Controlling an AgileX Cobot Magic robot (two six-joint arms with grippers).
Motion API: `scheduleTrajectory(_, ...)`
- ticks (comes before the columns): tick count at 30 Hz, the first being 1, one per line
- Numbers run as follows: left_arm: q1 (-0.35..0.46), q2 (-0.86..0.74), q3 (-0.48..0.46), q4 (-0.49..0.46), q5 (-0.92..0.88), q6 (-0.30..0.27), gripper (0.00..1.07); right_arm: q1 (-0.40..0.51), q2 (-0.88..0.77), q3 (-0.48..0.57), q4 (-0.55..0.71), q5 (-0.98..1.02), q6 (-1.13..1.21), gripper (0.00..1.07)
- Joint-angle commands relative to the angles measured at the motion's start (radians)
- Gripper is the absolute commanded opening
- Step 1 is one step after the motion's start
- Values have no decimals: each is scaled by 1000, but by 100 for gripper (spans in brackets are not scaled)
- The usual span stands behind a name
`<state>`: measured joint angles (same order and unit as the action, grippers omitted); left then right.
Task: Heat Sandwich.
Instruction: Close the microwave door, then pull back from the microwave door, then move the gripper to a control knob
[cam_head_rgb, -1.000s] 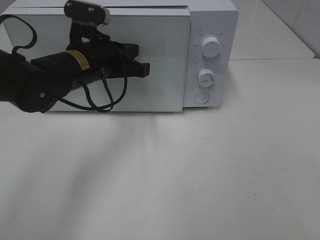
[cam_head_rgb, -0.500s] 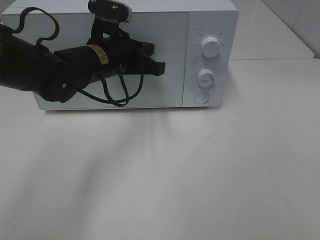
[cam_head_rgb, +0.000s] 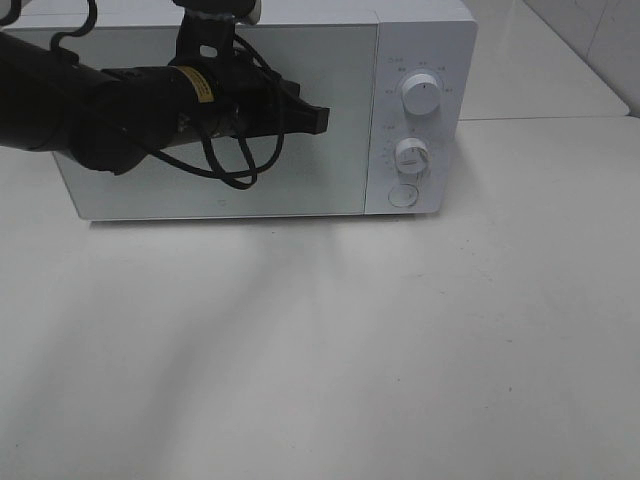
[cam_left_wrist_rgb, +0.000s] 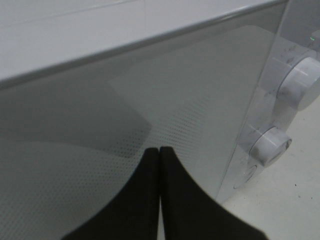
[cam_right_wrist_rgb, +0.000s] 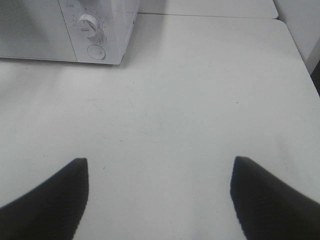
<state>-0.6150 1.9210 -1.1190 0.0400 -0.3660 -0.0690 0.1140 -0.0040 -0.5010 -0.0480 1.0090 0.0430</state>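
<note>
The sandwich and its pink plate are out of view in every frame. The white microwave (cam_head_rgb: 420, 40) stands at the back of the table with its grey glass door (cam_head_rgb: 300, 170) flush shut. My left gripper (cam_head_rgb: 318, 118) is shut and empty, its fingertips against the door's upper right part, near the control panel. In the left wrist view the closed fingertips (cam_left_wrist_rgb: 159, 152) touch the dotted door glass (cam_left_wrist_rgb: 190, 100). My right gripper (cam_right_wrist_rgb: 160, 161) is open and empty above bare table, off to the right of the microwave (cam_right_wrist_rgb: 100, 25); it does not show in the exterior view.
The control panel carries an upper knob (cam_head_rgb: 421, 93), a lower knob (cam_head_rgb: 411, 153) and a round button (cam_head_rgb: 402, 195). The white table (cam_head_rgb: 330, 350) stretches in front. A second table surface (cam_head_rgb: 540, 70) lies behind at the right.
The microwave door has swung from partly open to flush shut. My left gripper moved back and to the right with it, staying shut.
</note>
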Motion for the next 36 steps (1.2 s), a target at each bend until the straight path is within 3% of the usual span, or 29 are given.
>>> scheduleTrajectory(1,-8,-29,-11,-12,88,1,0,-7,-27,2,3,-16,-9,74)
scheduleTrajectory(11,-22,-141,-11,-15,444,-3,0,-7,-27,2,3,-16,-9,74)
scheduleTrajectory(17,-23,-222,-11,-15,760,-3,1,-7,-27,2,3,-16,-9,74)
scheduleTrajectory(20,-23,-256,-11,-15,874,0,17,-7,-27,2,3,-16,-9,74)
scheduleTrajectory(21,-23,-256,-11,-15,874,0,17,-7,-27,2,3,-16,-9,74)
scheduleTrajectory(22,-23,-274,-11,-18,948,-1,39,-7,-27,2,3,-16,-9,74)
scheduleTrajectory(24,-23,-292,-11,-20,1003,-4,68,-7,-27,2,3,-16,-9,74)
scheduleTrajectory(25,-23,-304,-11,-20,1045,-4,90,-7,-27,2,3,-16,-9,74)
scheduleTrajectory(26,-23,-304,-11,-20,1045,-4,90,-7,-27,2,3,-16,-9,74)
scheduleTrajectory(28,-23,-318,-11,-20,1095,-4,102,-7,-27,2,3,-16,-9,74)
scheduleTrajectory(36,-22,-339,-12,-10,1294,-1,100,-7,-27,2,3,-16,-9,74)
